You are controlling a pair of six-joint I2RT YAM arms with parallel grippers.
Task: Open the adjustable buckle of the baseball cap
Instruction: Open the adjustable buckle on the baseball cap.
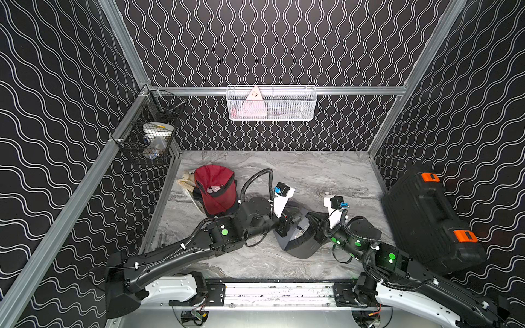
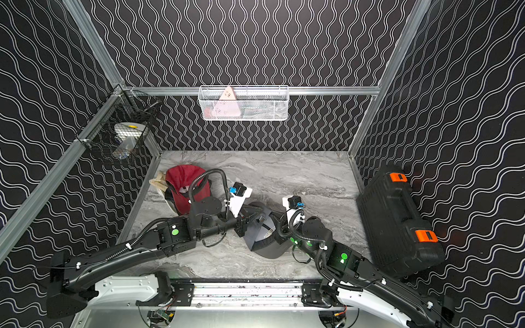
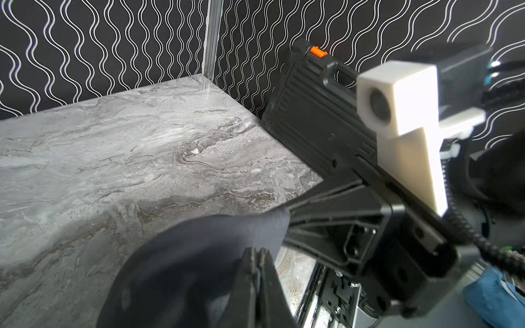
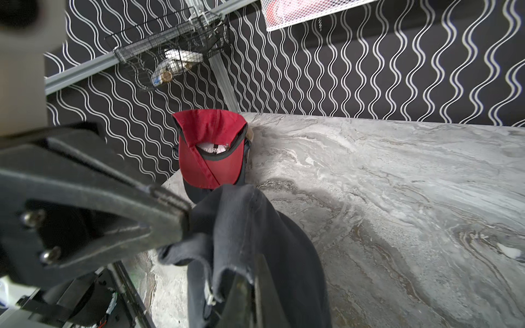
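Note:
A dark grey baseball cap (image 1: 301, 238) (image 2: 264, 241) hangs bunched between my two grippers, above the middle of the marble table. My left gripper (image 3: 257, 251) is shut on a fold of its fabric (image 3: 184, 255). In the right wrist view, the left gripper's tips (image 4: 186, 215) pinch the cap's edge. My right gripper (image 4: 254, 272) is shut on the cap's rear rim (image 4: 255, 227). A small silvery buckle (image 4: 209, 297) on the strap shows just beside its jaws. The right gripper (image 3: 287, 214) meets the cloth from the opposite side.
A red cap (image 1: 216, 187) (image 4: 210, 153) lies on other caps at the table's back left. A black tool case (image 1: 426, 218) with orange latches leans on the right wall. A white wire basket (image 1: 271, 103) and a black one (image 1: 150, 133) hang on the walls.

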